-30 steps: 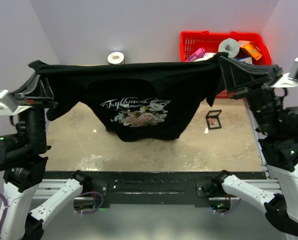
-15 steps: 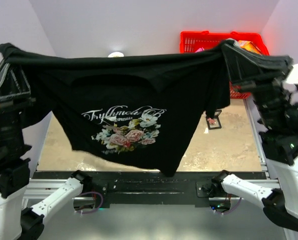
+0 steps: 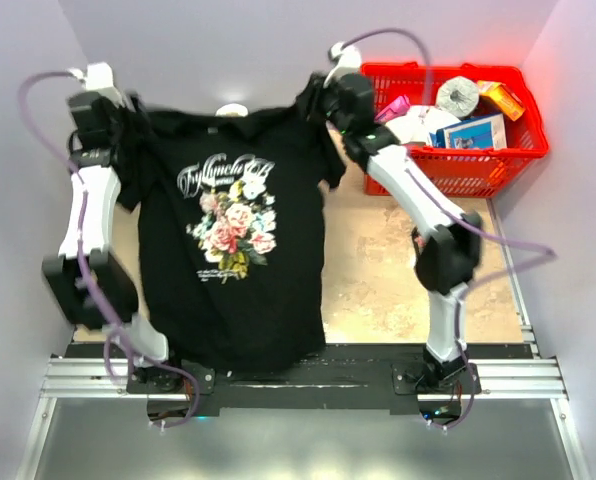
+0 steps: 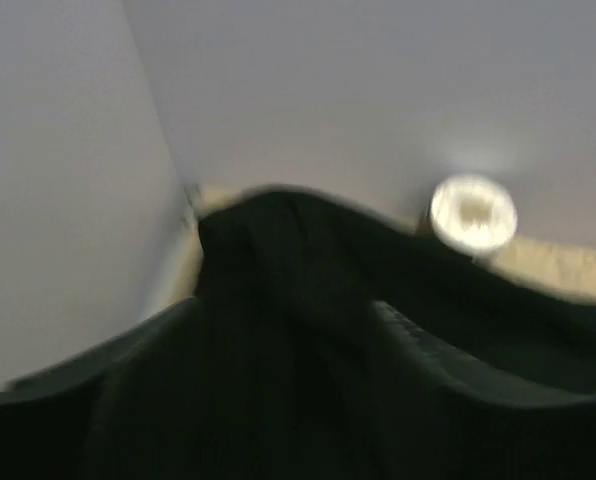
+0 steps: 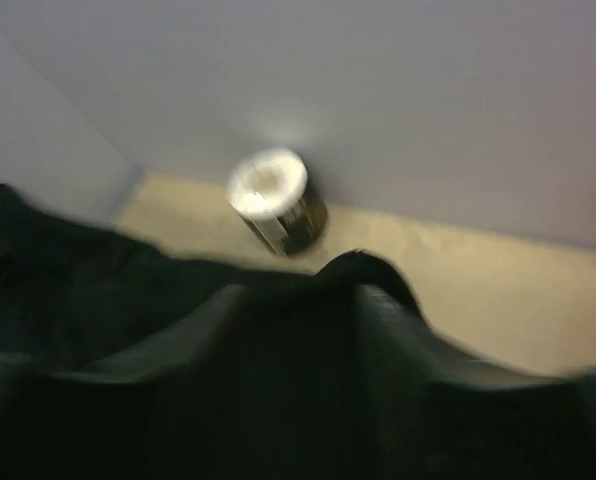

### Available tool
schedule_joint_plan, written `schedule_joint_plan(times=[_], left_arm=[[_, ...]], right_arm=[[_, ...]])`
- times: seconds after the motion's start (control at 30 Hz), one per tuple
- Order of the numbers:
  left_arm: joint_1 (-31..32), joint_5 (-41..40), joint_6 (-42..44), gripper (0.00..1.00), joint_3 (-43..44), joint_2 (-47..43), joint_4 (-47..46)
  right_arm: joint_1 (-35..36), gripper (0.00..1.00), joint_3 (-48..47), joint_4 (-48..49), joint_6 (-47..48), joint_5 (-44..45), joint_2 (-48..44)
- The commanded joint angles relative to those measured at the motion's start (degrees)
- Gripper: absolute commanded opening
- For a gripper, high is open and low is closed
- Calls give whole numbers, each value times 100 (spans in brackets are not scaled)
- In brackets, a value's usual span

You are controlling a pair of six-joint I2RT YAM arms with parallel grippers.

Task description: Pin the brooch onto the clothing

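Note:
The clothing (image 3: 233,250), a black T-shirt with pink printed roses and white script, is spread lengthwise in the air above the table, shoulders at the far wall. My left gripper (image 3: 128,125) is at its left shoulder and my right gripper (image 3: 313,100) at its right shoulder. In the left wrist view the fingers (image 4: 418,335) stand wide apart with black cloth (image 4: 278,300) bunched between them. In the blurred right wrist view a fold of cloth (image 5: 308,340) lies between the fingers (image 5: 388,310). A pinkish speck that may be the brooch (image 3: 416,238) peeks out beside the right arm's elbow.
A red basket (image 3: 508,160) holding boxes and a tape roll stands at the back right. A white roll (image 3: 233,108) sits against the far wall behind the collar, also in the wrist views as a roll (image 4: 473,213) and a roll (image 5: 268,190). Walls close in on both sides.
Both arms have swung from holding the shirt up and stretched wide to reaching far back, and the shirt has gone from hanging to spreading out in the air over the table. The left fingers have spread.

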State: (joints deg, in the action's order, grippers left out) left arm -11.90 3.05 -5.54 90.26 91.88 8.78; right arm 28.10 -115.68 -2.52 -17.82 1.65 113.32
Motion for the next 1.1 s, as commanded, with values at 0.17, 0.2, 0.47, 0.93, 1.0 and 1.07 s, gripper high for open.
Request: schedule_joint_plan(times=[0.17, 0.2, 0.47, 0.93, 1.0, 1.07], left_arm=[[-14, 1690, -544, 99, -903, -169, 626], [-14, 1734, -571, 99, -1053, -405, 477], [513, 1902, -554, 99, -2696, -1356, -148], [1049, 1207, -386, 99, -3893, -2622, -262], [1049, 1172, -395, 99, -3945, -2718, -289], [1049, 1189, -395, 99, -3937, -2728, -297]], right_arm=[[47, 88, 808, -74, -46, -710, -10], [73, 89, 1175, -38, -37, -693, -116], [249, 86, 3190, 498, -265, -762, -1118], [1197, 74, 5345, 815, -757, -315, -1594], [1329, 70, 5354, 850, -801, -376, -1357], [1417, 68, 5336, 894, -845, -393, -1129]])
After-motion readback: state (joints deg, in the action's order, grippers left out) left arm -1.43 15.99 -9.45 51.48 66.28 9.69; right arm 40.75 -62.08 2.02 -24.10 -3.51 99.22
